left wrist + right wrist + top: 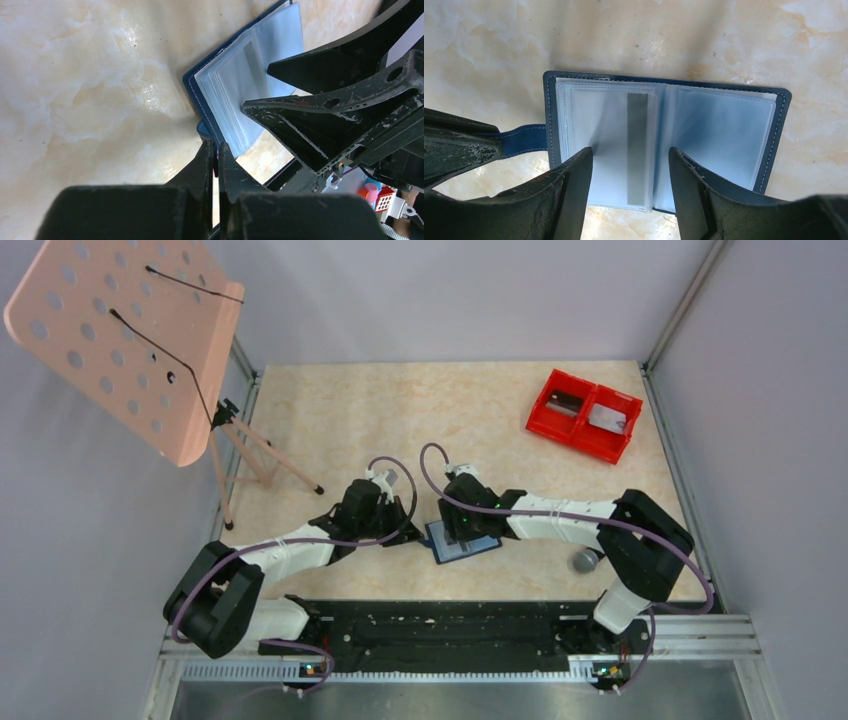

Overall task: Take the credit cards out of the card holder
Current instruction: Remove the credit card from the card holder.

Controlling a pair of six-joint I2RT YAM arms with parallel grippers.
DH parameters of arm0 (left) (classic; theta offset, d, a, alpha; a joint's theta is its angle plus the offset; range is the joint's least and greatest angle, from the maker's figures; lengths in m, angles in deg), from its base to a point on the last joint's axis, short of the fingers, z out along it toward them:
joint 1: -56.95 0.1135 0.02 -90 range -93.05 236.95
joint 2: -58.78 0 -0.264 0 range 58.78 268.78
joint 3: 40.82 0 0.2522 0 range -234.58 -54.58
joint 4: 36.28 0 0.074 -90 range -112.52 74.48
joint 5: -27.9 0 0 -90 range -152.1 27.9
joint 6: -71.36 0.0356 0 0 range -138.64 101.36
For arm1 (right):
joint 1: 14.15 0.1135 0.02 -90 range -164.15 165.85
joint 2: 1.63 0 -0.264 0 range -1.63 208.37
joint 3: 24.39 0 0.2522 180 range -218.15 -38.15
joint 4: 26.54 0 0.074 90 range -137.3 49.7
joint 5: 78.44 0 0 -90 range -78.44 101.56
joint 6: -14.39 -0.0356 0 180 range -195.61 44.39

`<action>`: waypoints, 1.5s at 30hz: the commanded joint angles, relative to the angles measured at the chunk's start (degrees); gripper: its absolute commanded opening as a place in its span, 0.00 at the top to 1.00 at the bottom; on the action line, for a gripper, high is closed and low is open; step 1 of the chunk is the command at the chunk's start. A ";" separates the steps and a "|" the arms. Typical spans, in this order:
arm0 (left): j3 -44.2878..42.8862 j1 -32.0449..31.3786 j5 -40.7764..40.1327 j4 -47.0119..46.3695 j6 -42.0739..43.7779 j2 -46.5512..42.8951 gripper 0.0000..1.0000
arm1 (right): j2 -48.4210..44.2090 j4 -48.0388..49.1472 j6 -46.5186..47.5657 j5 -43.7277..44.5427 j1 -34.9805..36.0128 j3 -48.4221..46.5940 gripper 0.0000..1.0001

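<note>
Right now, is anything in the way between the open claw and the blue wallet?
No loose thing is. The right gripper hangs open right above the card holder, which lies open. Only the clear sleeves cover the grey strip inside, maybe a card. The left gripper pinches its strap.

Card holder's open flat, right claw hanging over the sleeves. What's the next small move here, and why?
Probably lower the right claw and close on the grey strip in the sleeve under it, likely a card's edge. Its open fingers straddle the strip, and the left claw, shut on the blue strap of the card holder, pins it flat.
</note>
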 commanded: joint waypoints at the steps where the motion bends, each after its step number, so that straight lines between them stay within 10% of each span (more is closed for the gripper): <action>1: 0.38 -0.20 -0.03 -2.82 -0.31 -0.80 1.00 | -1.07 1.17 0.03 -0.80 1.34 -2.05 0.42; 45: 0.35 -0.20 -0.28 -2.58 -0.10 -1.19 1.00 | 0.47 -4.15 0.56 8.77 4.29 -4.56 0.41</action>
